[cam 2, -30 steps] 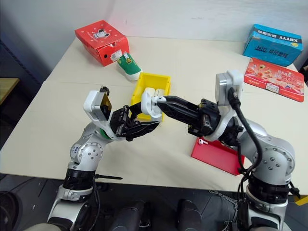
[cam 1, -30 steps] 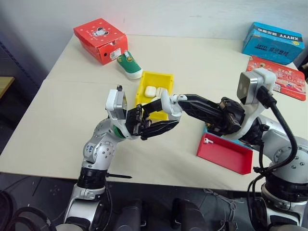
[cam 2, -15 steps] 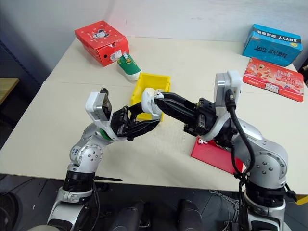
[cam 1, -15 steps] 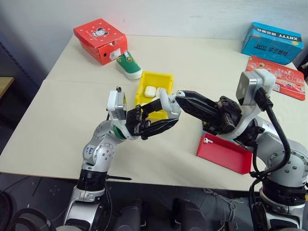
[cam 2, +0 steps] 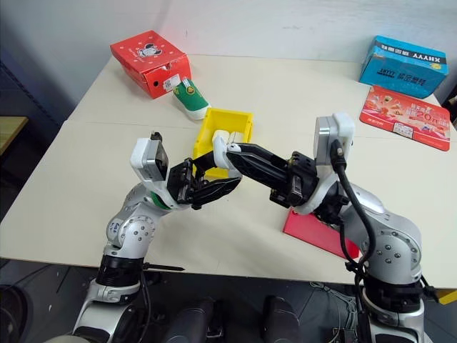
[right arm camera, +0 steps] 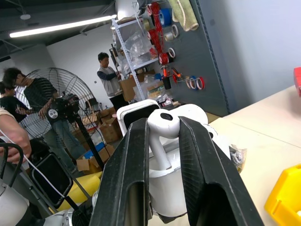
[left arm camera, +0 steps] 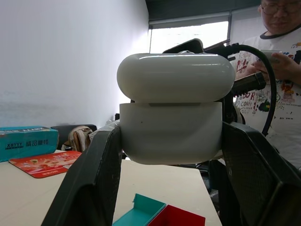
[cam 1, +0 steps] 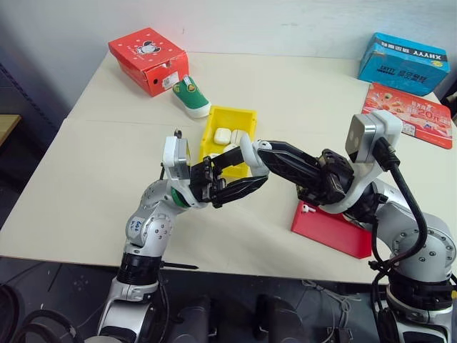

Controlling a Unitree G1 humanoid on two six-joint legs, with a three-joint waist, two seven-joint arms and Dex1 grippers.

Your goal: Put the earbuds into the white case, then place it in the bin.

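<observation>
My left gripper (left arm camera: 171, 139) is shut on the white case (left arm camera: 170, 127), holding it above the table in front of the yellow bin (cam 1: 246, 116). The case's lid (left arm camera: 175, 77) sits on top of the body. My right gripper (right arm camera: 163, 125) is shut on one of the earbuds (right arm camera: 162, 121), its stem pointing down at the top of the case (right arm camera: 164, 188). In the head views the two grippers meet at the case (cam 1: 243, 154). Another earbud (cam 1: 307, 209) lies in the red tray (cam 1: 343, 236).
The bin holds several other white cases (cam 1: 223, 134). A small green shoe (cam 1: 191, 96) and a red box (cam 1: 148, 57) lie at the far left, a blue box (cam 1: 403, 63) and a red booklet (cam 1: 410, 114) at the far right. People stand beyond the table.
The right forearm has sunk a little while its fingertips stay at the case. The left gripper holds the case in the same place.
</observation>
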